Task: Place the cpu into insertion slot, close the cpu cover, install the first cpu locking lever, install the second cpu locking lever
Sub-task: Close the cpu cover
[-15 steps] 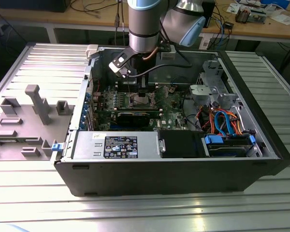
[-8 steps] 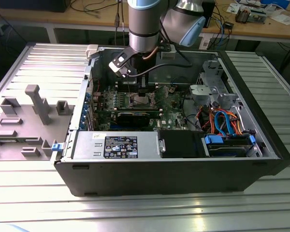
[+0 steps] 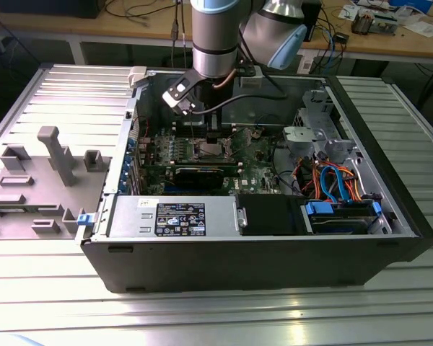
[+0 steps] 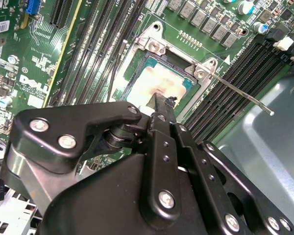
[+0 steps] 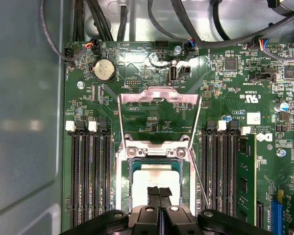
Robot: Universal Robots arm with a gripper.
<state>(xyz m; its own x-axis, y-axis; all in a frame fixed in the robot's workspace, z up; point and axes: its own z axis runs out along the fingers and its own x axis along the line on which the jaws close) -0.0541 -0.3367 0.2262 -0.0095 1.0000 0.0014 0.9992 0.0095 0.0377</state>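
Though our black fingers (image 5: 159, 192) are pressed together, empty, their tips seem to touch the dull silver square cpu (image 5: 147, 178) beneath them in the silver-rimmed insertion slot (image 5: 159, 152), thin silvery cpu cover (image 5: 159, 95) open beyond; we fear sideways drag could unseat it.

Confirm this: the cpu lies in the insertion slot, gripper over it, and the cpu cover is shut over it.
Wrong on the cover. The first wrist view shows the cpu cover swung open, clear of the insertion slot. The cpu does lie in the slot, with the gripper over it.
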